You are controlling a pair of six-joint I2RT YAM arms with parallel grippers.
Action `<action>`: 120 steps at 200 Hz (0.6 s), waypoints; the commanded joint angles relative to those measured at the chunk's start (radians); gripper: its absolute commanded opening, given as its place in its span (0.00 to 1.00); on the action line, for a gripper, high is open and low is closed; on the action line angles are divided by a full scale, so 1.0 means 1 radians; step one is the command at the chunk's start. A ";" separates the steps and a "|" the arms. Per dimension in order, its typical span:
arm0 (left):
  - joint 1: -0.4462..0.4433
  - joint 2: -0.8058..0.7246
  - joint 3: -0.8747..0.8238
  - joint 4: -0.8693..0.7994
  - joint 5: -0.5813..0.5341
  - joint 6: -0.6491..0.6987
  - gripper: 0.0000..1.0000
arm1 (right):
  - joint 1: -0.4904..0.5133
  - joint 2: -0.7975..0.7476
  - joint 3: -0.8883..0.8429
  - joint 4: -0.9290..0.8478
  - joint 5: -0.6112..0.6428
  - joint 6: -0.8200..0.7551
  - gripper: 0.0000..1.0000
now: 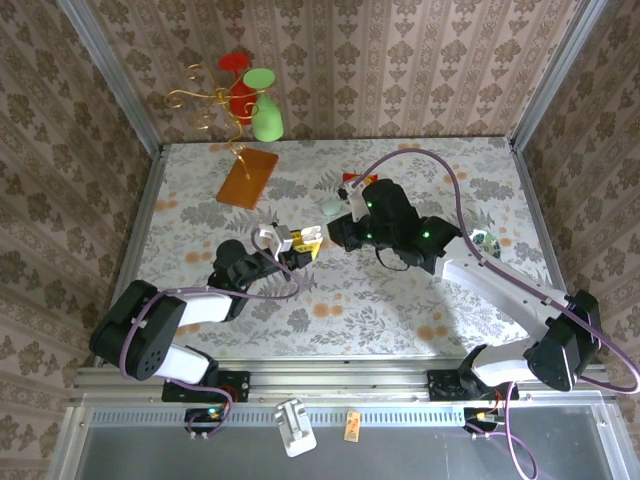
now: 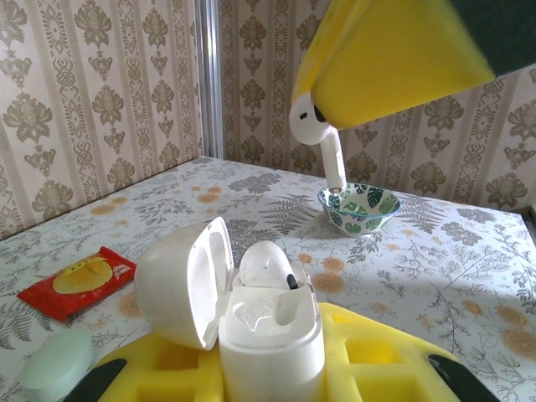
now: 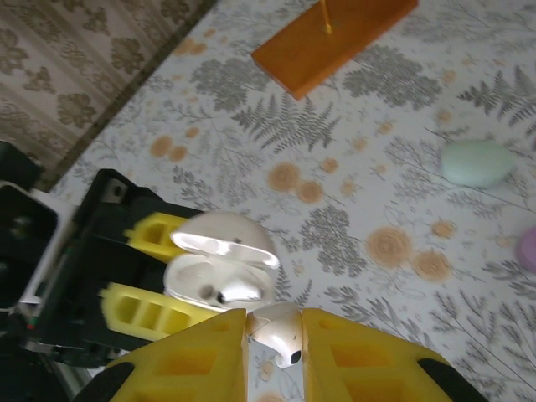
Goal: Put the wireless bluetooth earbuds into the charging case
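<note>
I'm looking down on the floral-patterned surface (image 1: 400, 300), with the left arm (image 1: 180, 310) and right arm (image 1: 500, 275) reaching in from the near edge and meeting near its middle. At the far side, a wire stand (image 1: 240, 100) carrying red and green pieces is rising from an orange board (image 1: 247, 177).

The left hand (image 2: 270, 364) is clamping its yellow pads (image 2: 368, 368) around the base of the white charging case (image 2: 268, 327) and holding it upright off the surface. The lid (image 2: 184, 280) is standing open, swung to the side. The right hand (image 3: 274, 335) is closing on one earbud (image 3: 280, 331), pinching its rounded head. From the left wrist view the earbud's stem is pointing down as it hangs above the open case, clear of it.

Well beyond the case, a leaf-patterned bowl (image 2: 358, 208) is sitting on the right side of the surface. A red packet (image 2: 75, 280) is lying flat toward the far side, and a mint-green oval case (image 2: 54, 360) is resting closed near it. A purple case (image 3: 528, 249) is peeking in at the edge of the right wrist view.

Smallest of all, a second earbud (image 2: 264, 264) is sitting in one well of the charging case, with the well next to it showing bare.
</note>
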 commanded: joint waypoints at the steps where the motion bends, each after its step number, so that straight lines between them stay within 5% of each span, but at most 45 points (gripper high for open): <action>1: -0.005 0.003 0.033 0.042 0.013 -0.019 0.09 | 0.022 0.023 0.040 0.074 -0.024 -0.024 0.22; 120: 0.003 -0.024 0.027 0.039 0.008 -0.022 0.09 | 0.065 0.147 0.085 0.106 -0.043 -0.044 0.22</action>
